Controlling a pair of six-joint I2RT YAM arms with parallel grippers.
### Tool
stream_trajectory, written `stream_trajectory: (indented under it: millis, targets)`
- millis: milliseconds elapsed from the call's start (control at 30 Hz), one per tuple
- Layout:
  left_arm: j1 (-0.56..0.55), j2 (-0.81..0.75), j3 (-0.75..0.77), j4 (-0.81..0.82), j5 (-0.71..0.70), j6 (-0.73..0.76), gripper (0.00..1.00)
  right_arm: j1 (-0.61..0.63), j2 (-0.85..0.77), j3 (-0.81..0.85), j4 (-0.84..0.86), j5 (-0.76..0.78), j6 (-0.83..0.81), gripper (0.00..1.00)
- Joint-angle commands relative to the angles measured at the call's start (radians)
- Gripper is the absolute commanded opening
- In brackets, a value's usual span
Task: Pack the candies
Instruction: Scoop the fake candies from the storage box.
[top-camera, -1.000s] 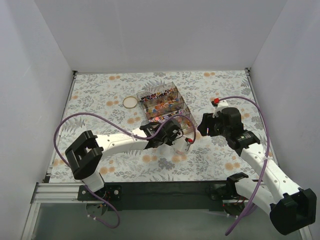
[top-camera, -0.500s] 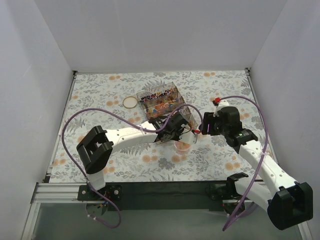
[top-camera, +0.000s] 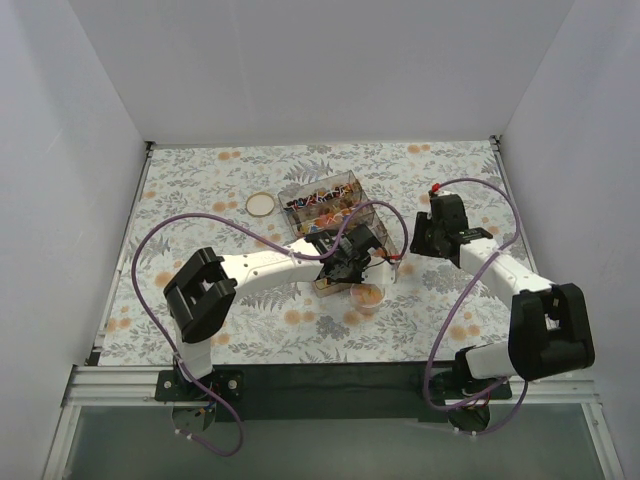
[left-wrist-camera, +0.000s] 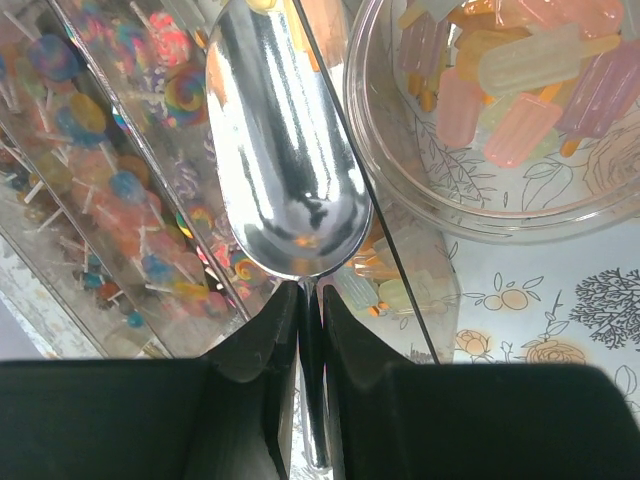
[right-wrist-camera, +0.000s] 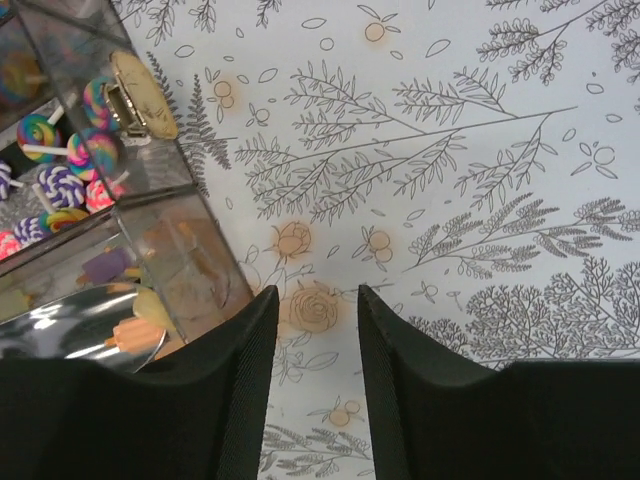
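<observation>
- Two containers are sitting mid-bench: a clear compartment box (top-camera: 318, 200) and, just off its near right corner, a small round clear jar (left-wrist-camera: 470, 222).
- Pink, orange, purple and pale candies (left-wrist-camera: 520, 90), shaped like ice lollies, are lying heaped in the jar; a few more are showing in the box's nearest compartment.
- Swirled lollipops (left-wrist-camera: 185, 95) are filling the box's farther compartments.
- The left pincer (left-wrist-camera: 308, 300) is clamping the thin handle of a shiny metal scoop (left-wrist-camera: 285, 150), whose bowl is hanging over the box's near compartment, close beside the jar.
- The right pincer (right-wrist-camera: 315, 300) is hovering to the right of the box, its fingers standing a narrow gap apart with nothing between them.
- A gold lid (top-camera: 261, 204) is lying flat to the left of the box, apart from it.
- White walls (top-camera: 300, 70) are closing in the bench (top-camera: 200, 190) on three sides; bare floral cloth is lying behind and to the right of the box.
- Compared with a second ago, the left pincer has barely moved, and the right arm has folded in.
</observation>
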Motion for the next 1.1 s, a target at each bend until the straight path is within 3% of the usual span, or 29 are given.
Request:
stream_trajectory:
  millis: [0, 267, 533, 833, 1067]
  targets:
    - [-0.025, 0.0, -0.023, -0.092, 0.124, -0.012, 0.0, -0.012, 0.063, 0.055, 0.064, -0.027, -0.055, 0.43]
    - [-0.025, 0.028, 0.006, -0.098, 0.12, -0.005, 0.0, 0.0, 0.181, 0.039, 0.087, -0.331, -0.132, 0.27]
    - [-0.025, 0.116, 0.13, -0.144, 0.138, -0.06, 0.0, 0.028, 0.235, 0.032, 0.144, -0.54, -0.098, 0.25]
    - [-0.01, 0.137, 0.176, -0.061, 0.169, -0.146, 0.0, 0.037, 0.26, 0.018, 0.201, -0.598, -0.064, 0.25]
    - [0.033, 0.031, 0.023, 0.075, 0.256, -0.199, 0.0, 0.031, 0.26, -0.005, 0.208, -0.574, -0.087, 0.25]
